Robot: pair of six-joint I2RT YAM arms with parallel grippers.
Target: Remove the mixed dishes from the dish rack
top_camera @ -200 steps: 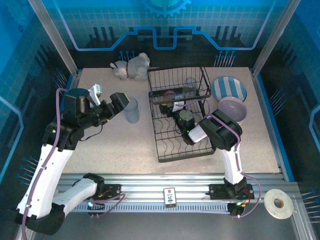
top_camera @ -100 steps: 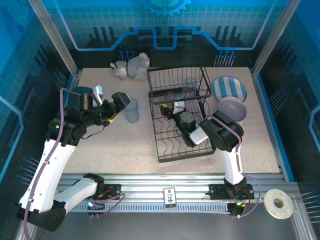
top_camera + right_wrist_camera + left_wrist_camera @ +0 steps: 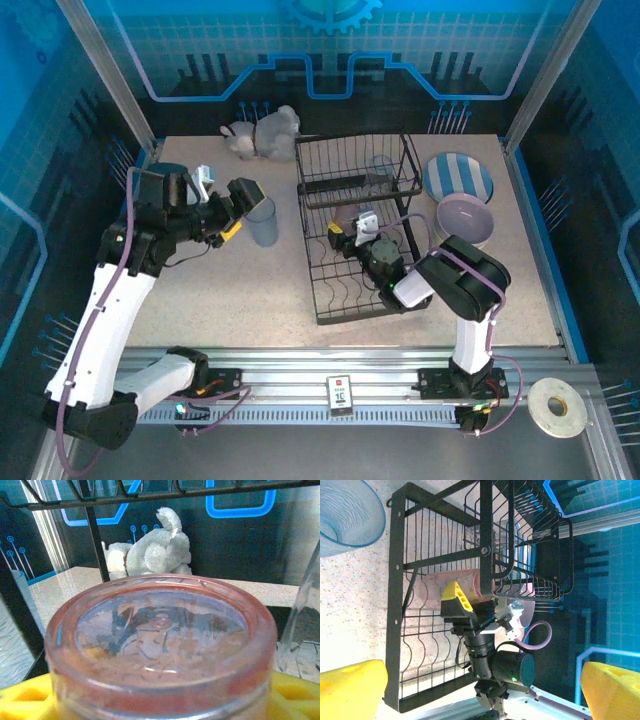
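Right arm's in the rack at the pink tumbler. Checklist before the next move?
1. Right pincer around the translucent pink tumbler: ok, yellow pads sit against both its sides.
2. Grip firm enough to lift: cannot tell.
3. Pink tumbler free of the black wire dish rack: not ok, it lies inside, with a rack bar overhead.
4. Left pincer out of the way: ok, open and empty, left of the rack beside the translucent blue-grey tumbler upright on the table.
5. Rack emptied: not ok, another translucent tumbler stands in the lower tier.
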